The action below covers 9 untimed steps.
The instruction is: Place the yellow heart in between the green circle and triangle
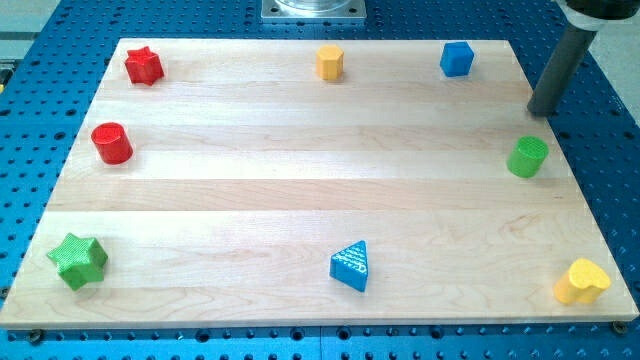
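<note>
My tip (541, 111) sits at the bench's right edge near the top-right corner, just above the green cylinder block (the "green circle") (527, 157). No gripper on this rig, just the dark rod, so nothing is held and it touches no block.

The yellow heart-shaped block (583, 282) is in the bench's bottom-right corner, hard against the right edge. From my tip it lies straight down the right edge, with the green cylinder between the two.

The blue triangular block (351, 266) is near the middle of the bottom edge. The target gap is the diagonal between it and the green cylinder, so it lies up and to the view's left of the heart.

Key relation: the heart needs pushing up-left, so my tip has to contact it from its bottom-right side, the corner side, where there looks to be little bench left. My judgement is to route around the green cylinder rather than through it.

The heart's lobes appear to point to the view's right; the exact orientation is hard to read.
</note>
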{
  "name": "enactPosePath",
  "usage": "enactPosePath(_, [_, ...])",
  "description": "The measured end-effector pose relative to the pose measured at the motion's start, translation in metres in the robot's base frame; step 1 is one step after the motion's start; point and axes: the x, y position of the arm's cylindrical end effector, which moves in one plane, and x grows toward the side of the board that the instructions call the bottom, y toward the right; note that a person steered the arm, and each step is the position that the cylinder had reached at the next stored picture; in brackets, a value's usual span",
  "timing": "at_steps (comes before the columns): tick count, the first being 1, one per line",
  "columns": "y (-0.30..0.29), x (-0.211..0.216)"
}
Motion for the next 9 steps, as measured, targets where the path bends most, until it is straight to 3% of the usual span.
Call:
enactPosePath(2, [0.054, 0.078])
enactPosePath(3, [0.053, 0.083])
enactPosePath(4, [0.024, 0.19])
enactPosePath(5, [-0.004, 0.253])
enactPosePath(6, [-0.023, 0.273])
enactPosePath(9, [-0.112, 0.257])
